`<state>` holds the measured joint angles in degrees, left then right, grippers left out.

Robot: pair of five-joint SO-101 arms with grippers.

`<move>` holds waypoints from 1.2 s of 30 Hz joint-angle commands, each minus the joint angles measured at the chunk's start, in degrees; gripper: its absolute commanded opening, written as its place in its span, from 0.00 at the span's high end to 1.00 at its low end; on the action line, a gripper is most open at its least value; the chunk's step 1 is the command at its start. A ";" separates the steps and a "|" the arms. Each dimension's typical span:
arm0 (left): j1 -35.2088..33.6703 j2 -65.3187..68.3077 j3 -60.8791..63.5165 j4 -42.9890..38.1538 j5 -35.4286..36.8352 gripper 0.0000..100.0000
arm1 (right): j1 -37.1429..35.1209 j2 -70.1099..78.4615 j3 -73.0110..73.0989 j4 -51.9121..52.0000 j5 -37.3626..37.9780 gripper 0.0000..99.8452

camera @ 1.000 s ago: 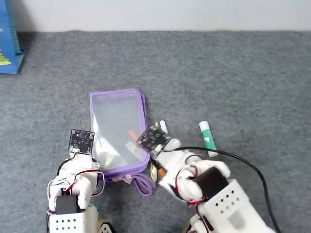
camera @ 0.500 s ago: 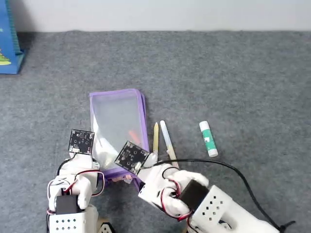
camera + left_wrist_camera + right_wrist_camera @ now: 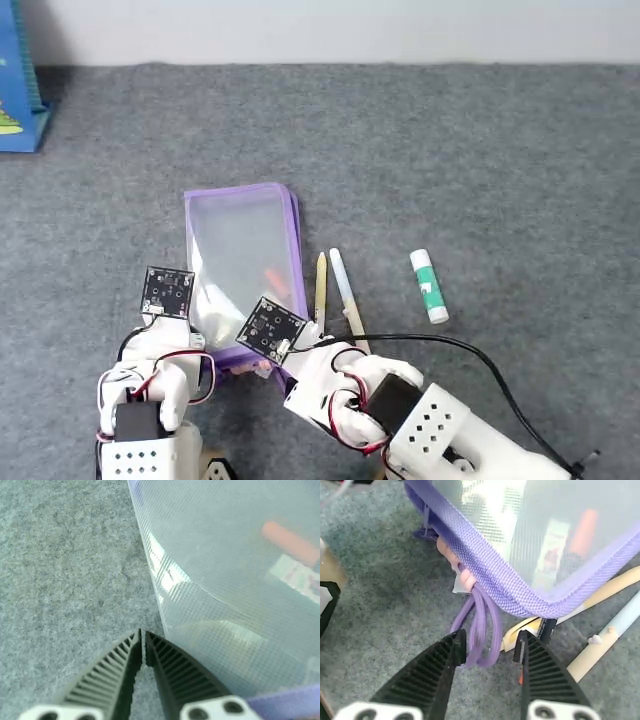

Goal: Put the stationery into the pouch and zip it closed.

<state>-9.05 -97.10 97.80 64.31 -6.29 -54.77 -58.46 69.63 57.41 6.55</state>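
The purple pouch [image 3: 240, 262] with a clear face lies flat on the grey carpet, an orange item [image 3: 291, 542] and a labelled one [image 3: 551, 547] inside it. My left gripper [image 3: 143, 639] is shut on nothing, its tips on the carpet right beside the pouch's long edge [image 3: 150, 567]. At the pouch's near corner my right gripper [image 3: 489, 642] is open, with the purple loop strap [image 3: 479, 626] lying between its fingers. A yellow pencil [image 3: 320, 283], a pale pen [image 3: 343, 288] and a green-and-white glue stick [image 3: 428, 286] lie on the carpet to the right of the pouch.
A blue box [image 3: 18, 80] stands at the far left by the wall. Open carpet stretches beyond the pouch and to the right of the glue stick. A black cable [image 3: 470, 355] trails from the right arm.
The right arm has swung left, from over the pencil and pen to the pouch's near corner, uncovering them. The left arm has stayed put.
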 commanded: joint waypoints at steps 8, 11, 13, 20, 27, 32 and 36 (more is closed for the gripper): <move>0.00 -0.62 -1.54 0.00 0.18 0.99 | -0.22 2.95 -1.93 -0.66 -0.88 0.82; 0.00 -0.62 -1.54 0.00 0.18 0.99 | -0.22 9.19 -5.10 -0.75 -2.73 0.82; 0.00 -0.62 -1.54 0.00 0.18 0.99 | -0.22 14.46 -7.82 -0.75 -2.90 0.82; 0.00 -0.62 -1.54 0.00 0.18 0.99 | 0.57 29.85 -13.89 -2.68 -2.29 0.84; 0.00 -0.62 -1.54 0.00 0.18 0.99 | 7.34 29.67 -15.21 1.71 6.07 0.99; 0.00 -0.62 -1.54 0.00 0.18 0.99 | 12.44 21.14 -15.47 6.64 10.02 0.99; 0.00 -0.62 -1.54 0.00 0.18 0.99 | 14.81 10.95 -15.47 10.15 12.04 0.99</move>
<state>-8.97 -97.10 97.80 64.31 -6.29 -41.85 -39.82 57.58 65.14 16.92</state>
